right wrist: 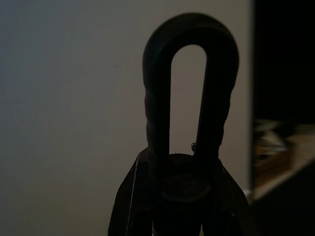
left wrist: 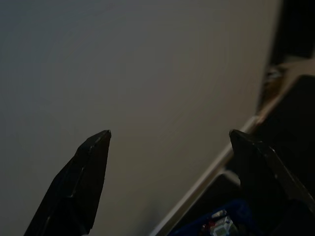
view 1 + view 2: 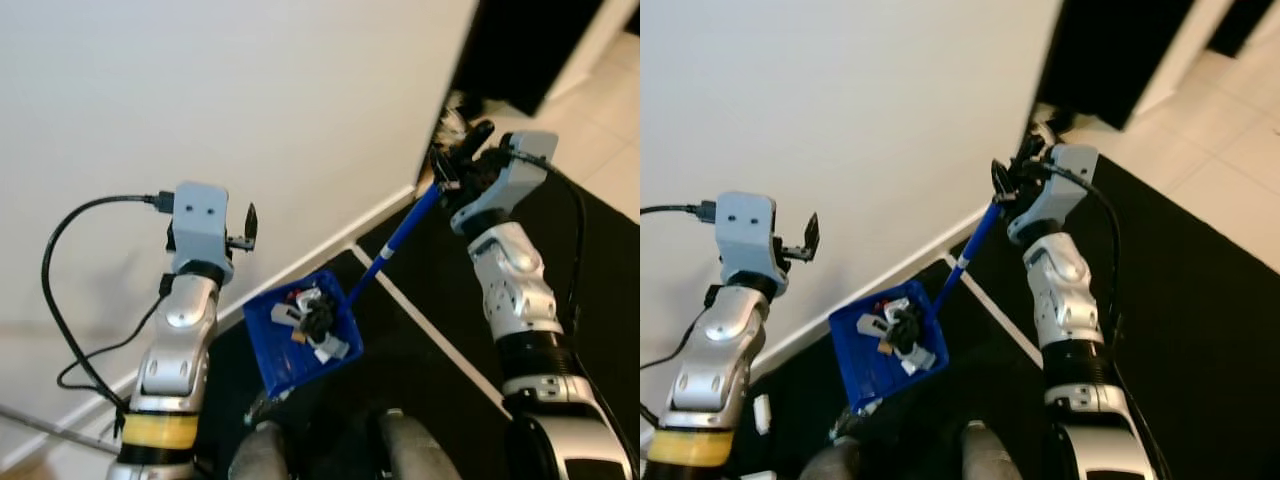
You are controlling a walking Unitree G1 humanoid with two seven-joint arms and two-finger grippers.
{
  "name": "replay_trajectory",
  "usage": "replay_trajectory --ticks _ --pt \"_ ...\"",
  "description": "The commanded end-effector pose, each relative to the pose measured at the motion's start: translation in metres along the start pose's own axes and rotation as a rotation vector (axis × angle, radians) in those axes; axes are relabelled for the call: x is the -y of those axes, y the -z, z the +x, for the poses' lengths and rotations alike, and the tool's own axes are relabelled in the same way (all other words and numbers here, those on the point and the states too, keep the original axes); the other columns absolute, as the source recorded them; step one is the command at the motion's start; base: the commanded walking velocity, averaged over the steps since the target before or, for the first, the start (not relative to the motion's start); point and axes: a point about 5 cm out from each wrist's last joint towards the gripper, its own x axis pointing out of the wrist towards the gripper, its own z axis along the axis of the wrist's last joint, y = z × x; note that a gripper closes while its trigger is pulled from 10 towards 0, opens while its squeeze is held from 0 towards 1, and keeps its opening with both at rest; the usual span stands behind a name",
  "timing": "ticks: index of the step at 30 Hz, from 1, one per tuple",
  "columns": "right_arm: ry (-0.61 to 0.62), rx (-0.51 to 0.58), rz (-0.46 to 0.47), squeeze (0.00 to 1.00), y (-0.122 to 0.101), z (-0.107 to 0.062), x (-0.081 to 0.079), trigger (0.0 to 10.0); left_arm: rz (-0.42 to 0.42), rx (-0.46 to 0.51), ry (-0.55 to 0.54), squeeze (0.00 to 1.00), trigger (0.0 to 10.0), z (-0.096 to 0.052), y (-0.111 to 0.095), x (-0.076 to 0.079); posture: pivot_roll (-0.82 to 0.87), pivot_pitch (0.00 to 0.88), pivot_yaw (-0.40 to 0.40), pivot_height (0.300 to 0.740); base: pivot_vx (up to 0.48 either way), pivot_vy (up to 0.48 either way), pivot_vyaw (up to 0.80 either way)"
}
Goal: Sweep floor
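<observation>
Dustpan (image 3: 300,335) low at centre, scraps (image 3: 318,318) inside it. Handle (image 3: 398,240) running from the pan toward 1 o'clock, its top end in the right gripper (image 3: 455,160). Left gripper (image 3: 247,228) at 10 o'clock from the pan, before the wall (image 3: 250,90). Mat (image 3: 420,340) beneath.

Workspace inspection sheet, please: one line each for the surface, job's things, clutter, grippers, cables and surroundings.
Surface: black floor mat with white stripe.
Job's things: blue dustpan on long blue handle, lifted, holding swept debris.
Clutter: small white bits on the floor.
Grippers: right gripper shut on the handle's top loop; left gripper open, empty, near the wall.
Cables: black cable looping from left wrist.
Surroundings: white wall, baseboard, dark doorway, tiled floor.
</observation>
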Motion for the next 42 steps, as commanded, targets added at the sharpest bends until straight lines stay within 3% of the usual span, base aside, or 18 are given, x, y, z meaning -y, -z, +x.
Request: replay_trajectory --ticks 1,42 --pt "-0.001 0.035 0.025 0.0 -0.0063 0.0017 -0.001 10.0 0.005 -0.012 0.001 0.0 10.0 -0.0019 0.0033 0.0024 0.09 0.102 0.005 0.74 0.0 0.0 -0.75" --pt "-0.012 0.021 0.025 0.0 -0.0034 0.0019 -0.0031 10.0 0.01 -0.036 0.003 0.0 10.0 -0.0032 0.0096 0.0039 0.08 0.098 0.0 0.74 0.0 0.0 -0.74"
